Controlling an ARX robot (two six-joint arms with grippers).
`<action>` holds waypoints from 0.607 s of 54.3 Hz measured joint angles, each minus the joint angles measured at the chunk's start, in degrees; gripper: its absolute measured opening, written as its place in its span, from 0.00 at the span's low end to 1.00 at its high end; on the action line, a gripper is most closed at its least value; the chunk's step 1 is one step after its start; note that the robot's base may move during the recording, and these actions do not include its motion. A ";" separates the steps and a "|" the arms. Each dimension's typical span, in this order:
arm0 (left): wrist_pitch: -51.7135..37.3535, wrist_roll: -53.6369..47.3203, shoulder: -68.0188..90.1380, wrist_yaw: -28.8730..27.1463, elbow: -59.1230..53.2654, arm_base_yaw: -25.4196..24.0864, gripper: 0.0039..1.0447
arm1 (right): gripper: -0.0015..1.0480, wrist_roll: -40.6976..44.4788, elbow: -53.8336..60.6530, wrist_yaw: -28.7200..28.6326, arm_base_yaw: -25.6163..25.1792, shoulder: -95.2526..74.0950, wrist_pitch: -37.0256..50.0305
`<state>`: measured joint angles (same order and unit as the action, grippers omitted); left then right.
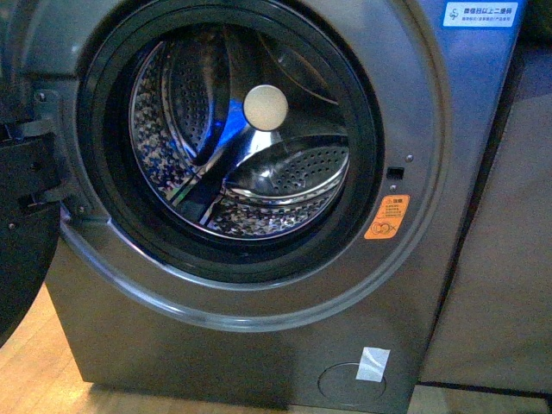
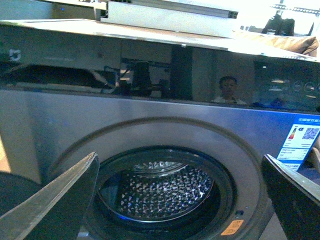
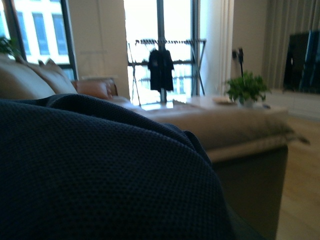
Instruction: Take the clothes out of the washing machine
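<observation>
While the left gripper is held wide open before the washing machine, dark navy clothes fill the right wrist view; the right gripper's state cannot be told. Beyond lie a sofa, a drying rack and wood floor. An orange sticker and blue label are seen, their writing unreadable.

Little of the robot's body was shown. In the left wrist view, two fingers of the left end effector were seen as flat, wedge-shaped plates, dark grey with a dull metallic sheen and paler worn edges. One finger tapered to a blunt tip beside the porthole of the washing machine; the other appeared darker, nearly black. No cables, screws or markings could be made out. Nothing of the right arm was visible.
</observation>
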<state>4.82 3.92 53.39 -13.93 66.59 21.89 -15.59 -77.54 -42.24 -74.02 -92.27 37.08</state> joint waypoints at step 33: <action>-1.51 -3.32 -29.59 -8.02 -39.23 1.33 0.35 | 0.61 22.97 10.71 0.74 1.42 -21.05 -24.90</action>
<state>3.31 0.60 23.79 -21.96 27.35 23.22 7.38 -66.83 -41.50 -72.60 -113.32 12.19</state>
